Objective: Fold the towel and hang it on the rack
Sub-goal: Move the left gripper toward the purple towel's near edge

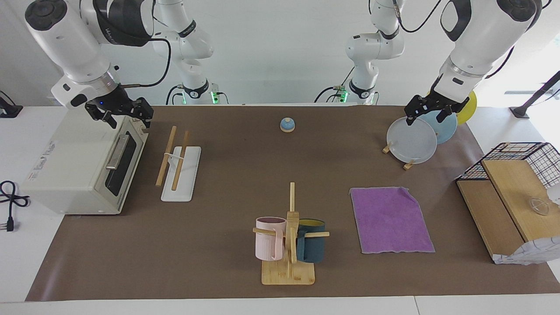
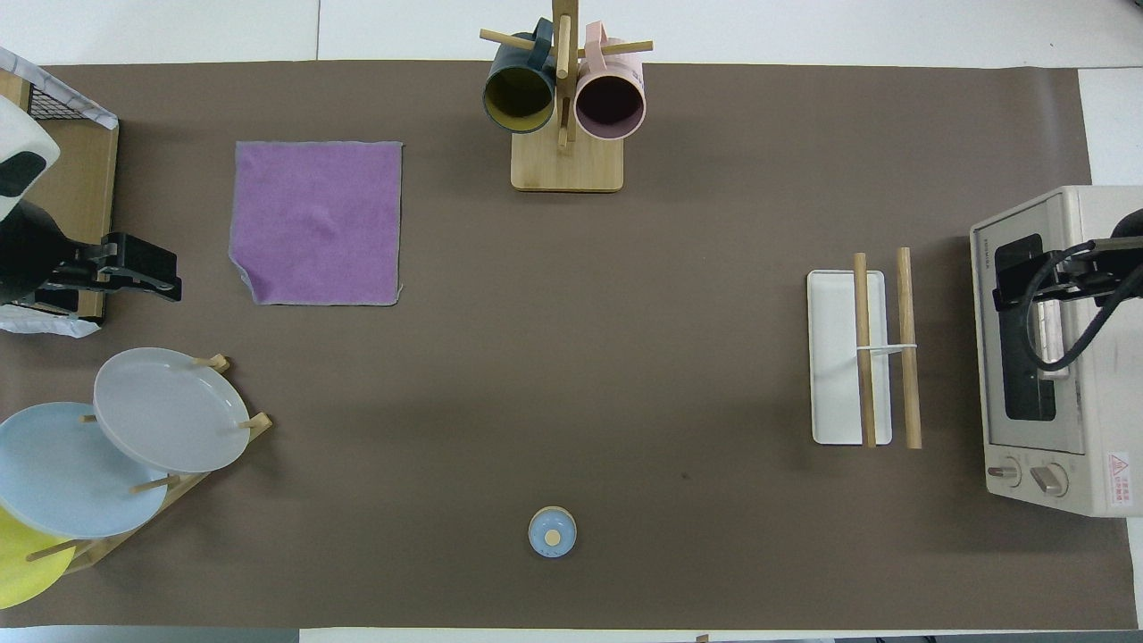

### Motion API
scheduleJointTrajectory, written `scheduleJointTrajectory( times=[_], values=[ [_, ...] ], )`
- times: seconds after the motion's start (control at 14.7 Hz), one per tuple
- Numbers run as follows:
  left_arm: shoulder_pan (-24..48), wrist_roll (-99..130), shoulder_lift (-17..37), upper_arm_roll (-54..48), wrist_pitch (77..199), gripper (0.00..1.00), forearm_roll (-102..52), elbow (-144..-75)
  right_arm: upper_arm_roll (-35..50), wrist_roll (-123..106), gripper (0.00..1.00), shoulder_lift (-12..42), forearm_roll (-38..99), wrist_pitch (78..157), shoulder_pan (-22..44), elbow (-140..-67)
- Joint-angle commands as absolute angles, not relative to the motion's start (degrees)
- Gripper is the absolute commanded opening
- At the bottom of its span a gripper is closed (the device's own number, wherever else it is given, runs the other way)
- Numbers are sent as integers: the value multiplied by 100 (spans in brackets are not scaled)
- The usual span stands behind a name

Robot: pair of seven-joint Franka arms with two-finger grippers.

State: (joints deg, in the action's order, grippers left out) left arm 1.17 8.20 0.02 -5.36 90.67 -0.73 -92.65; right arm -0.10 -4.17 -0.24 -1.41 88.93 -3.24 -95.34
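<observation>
White wall [image 1: 271, 52] at robots' end; white table [image 1: 26, 271], brown mat [image 1: 218, 175] covering; bright even light.

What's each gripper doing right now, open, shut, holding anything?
Left gripper: open, empty, up beside the plate stand.
Right gripper: open, empty, up over the toaster oven.
</observation>
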Motion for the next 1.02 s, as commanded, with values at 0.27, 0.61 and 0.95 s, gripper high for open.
scheduleJointTrajectory(
  times=[0.27,0.61,0.95],
  values=[
    [-167,765,1227,-475,11158,100,-18,-10054,-26,-510,100,-62,-62,8815,-343,-9518],
    [-281,651,1801,-475,12392,100,-18,-10740,-26,-510,100,-62,-62,8815,-343,-9510],
    [-387,633,1881,-483,12357,88,-26,-10793,-26,-510,100,-62,-53,8815,-343,-9510]
  ],
)
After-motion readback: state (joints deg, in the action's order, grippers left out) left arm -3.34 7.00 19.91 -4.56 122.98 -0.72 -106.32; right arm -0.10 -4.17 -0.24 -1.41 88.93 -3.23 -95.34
